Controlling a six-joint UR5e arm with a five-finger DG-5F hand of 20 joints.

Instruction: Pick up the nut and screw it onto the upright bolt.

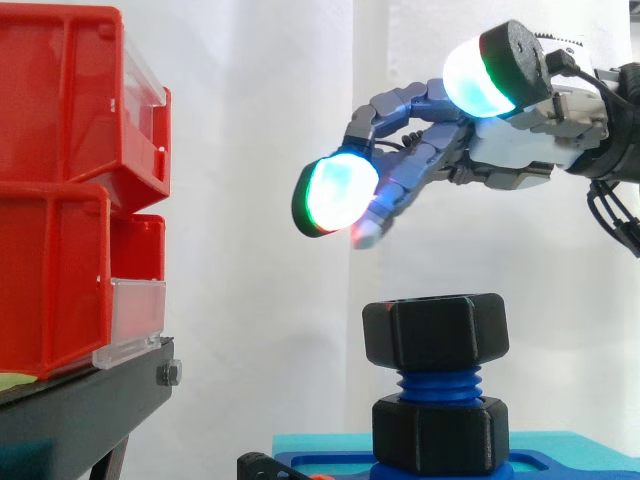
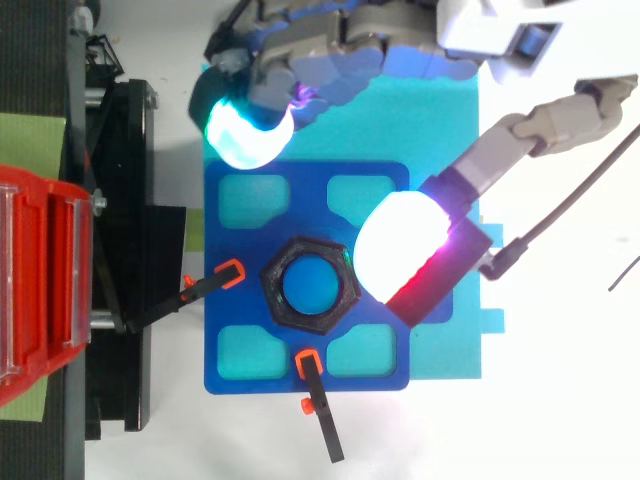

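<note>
A black hex nut (image 1: 435, 331) sits on top of the upright blue threaded bolt (image 1: 437, 384), above a second black nut (image 1: 438, 432) at the bolt's foot. From above the nut (image 2: 310, 283) rings the blue bolt end (image 2: 310, 284) in the middle of a blue base plate (image 2: 230, 290). My hand (image 1: 520, 150) hovers above and to the right of the nut, clear of it, with relaxed fingers spread and nothing between them. One glowing fingertip (image 1: 337, 193) reaches left, the thumb pad (image 2: 400, 245) is held high above the nut.
Red bins (image 1: 70, 190) stand stacked on a black stand (image 1: 80, 400) at the left. The blue base plate lies on a teal mat (image 2: 440, 130). Two black clamps with orange tips (image 2: 230, 272) (image 2: 308, 360) hold the plate at its left and front.
</note>
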